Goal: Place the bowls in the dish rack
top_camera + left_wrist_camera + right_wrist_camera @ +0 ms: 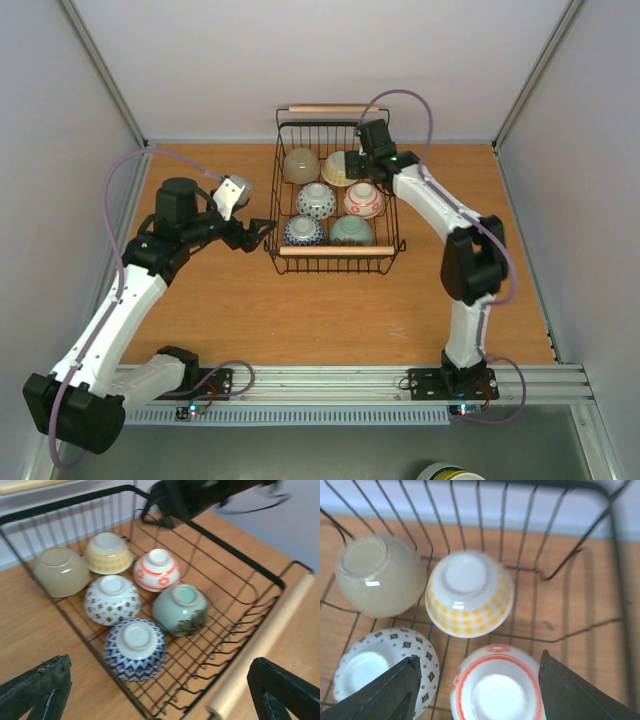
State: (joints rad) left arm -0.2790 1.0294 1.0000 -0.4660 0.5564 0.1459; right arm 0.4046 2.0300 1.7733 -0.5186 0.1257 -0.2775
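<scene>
The dish rack [335,251] is a black wire basket with wooden handles at mid-table. Six bowls lie upside down in it: beige [300,165], yellow-checked [338,168], white with dark motifs [316,201], red-striped [364,200], blue zigzag [303,231] and pale green [351,231]. My right gripper [479,670] is moving, part open and empty, above the bowls, near the yellow-checked bowl. My left gripper [262,232] is open and empty just outside the rack's left wall, facing the blue zigzag bowl [134,647].
The rack's near wooden handle [265,640] runs close to my left gripper's right finger [285,690]. The right arm [190,500] shows blurred over the rack's far side. Grey walls enclose the wooden table [200,310] on three sides.
</scene>
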